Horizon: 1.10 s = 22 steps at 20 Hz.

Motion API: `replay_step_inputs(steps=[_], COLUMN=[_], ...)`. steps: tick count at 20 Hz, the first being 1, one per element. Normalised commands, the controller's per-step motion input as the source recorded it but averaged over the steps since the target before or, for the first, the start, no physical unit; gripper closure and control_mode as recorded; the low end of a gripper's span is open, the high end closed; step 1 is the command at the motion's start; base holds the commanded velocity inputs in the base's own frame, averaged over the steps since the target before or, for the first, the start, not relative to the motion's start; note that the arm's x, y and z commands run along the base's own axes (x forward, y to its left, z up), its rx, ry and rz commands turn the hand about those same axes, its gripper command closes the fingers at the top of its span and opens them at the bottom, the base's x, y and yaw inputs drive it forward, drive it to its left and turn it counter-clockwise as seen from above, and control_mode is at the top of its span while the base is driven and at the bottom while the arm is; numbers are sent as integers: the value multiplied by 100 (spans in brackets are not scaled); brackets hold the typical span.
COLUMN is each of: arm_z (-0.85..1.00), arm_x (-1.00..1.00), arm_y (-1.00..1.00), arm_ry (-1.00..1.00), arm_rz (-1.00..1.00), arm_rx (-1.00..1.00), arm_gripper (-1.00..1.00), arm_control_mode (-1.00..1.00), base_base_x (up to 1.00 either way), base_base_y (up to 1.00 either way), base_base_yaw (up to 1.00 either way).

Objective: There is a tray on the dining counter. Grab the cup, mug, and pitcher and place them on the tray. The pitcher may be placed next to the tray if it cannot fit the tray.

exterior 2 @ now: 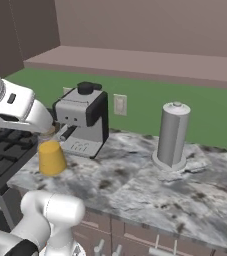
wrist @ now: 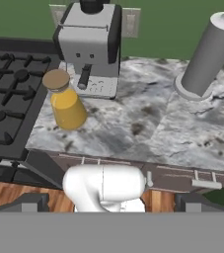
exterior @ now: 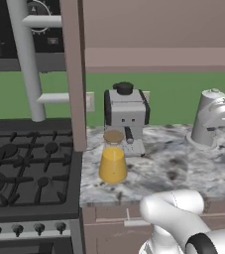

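Note:
The pitcher (exterior: 113, 161) (exterior 2: 51, 156) (wrist: 66, 104), a conical glass carafe with orange-yellow contents and a brownish neck, stands upright on the marbled worktop (exterior: 178, 168) between the stove and the coffee machine. My gripper (wrist: 111, 203) hangs high and well back from the worktop's front edge, far from the pitcher. Its dark fingertips (wrist: 34, 202) stand wide apart, open, with nothing between them. The tray, the dining counter, the cup and the mug are out of view.
A grey coffee machine (exterior: 126, 116) (exterior 2: 82, 117) (wrist: 91, 47) stands just behind the pitcher. A grey upright cylinder (exterior: 205, 119) (exterior 2: 172, 135) (wrist: 207, 54) stands to the right. The black stove (exterior: 25, 168) (wrist: 10, 99) lies left, with a brown panel (exterior: 74, 74) beside it.

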Motion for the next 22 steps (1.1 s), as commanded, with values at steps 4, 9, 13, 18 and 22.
replay_step_inputs(steps=[4,9,13,18,22], arm_z=[-15,-55,-53,-28,-18], arm_x=[0,0,0,0,0], arm_y=[0,7,9,18,25], arm_ry=[5,13,9,7,14], arm_rz=[0,0,0,0,0], arm_rx=[1,2,0,0,0], arm_gripper=[-100,-100,-100,-100,-100], arm_control_mode=[-100,-100,-100,-100,-100], base_base_x=[0,0,0,0,0], base_base_y=[0,0,0,0,0], base_base_yaw=[0,0,0,0,0])
